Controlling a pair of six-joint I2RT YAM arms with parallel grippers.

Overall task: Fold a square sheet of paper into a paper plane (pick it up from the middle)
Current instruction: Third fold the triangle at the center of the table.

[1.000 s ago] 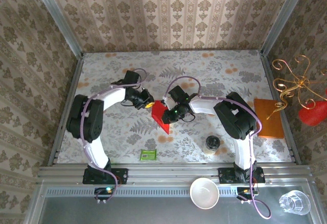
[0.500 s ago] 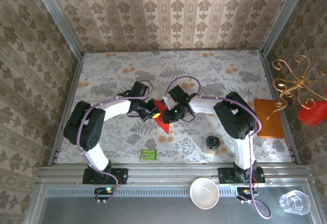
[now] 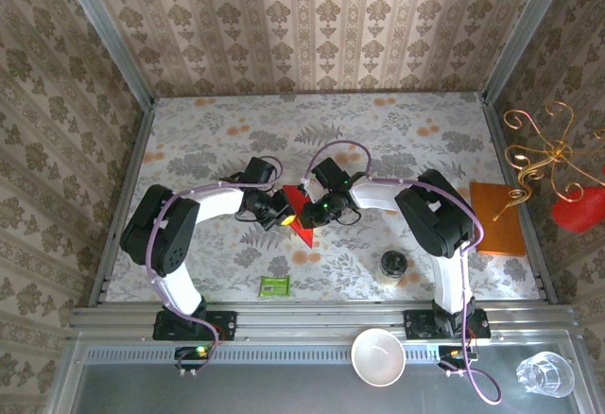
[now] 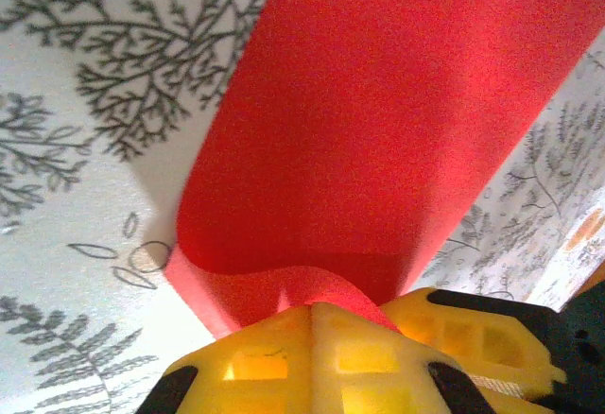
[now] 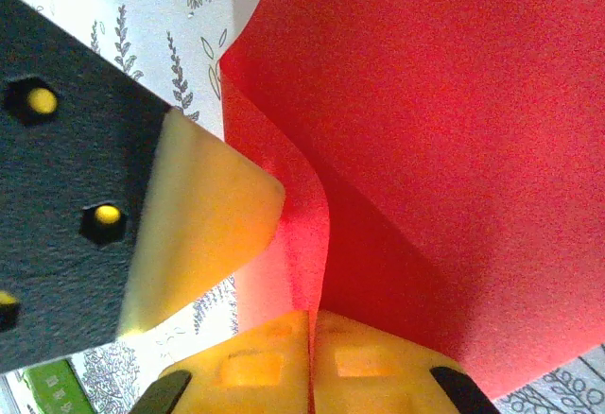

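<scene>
1 sheet [image 4: 378, 130], gripped by left pincer [image 4: 312, 310], right pincer [image 5: 310, 318]

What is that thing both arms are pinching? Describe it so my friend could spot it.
At the middle of the floral table, the left gripper and right gripper meet. Both are shut on the square sheet of paper, which is bright red. It is redder than the orange pad lying flat at the table's right edge, and it alone is curled.
</scene>
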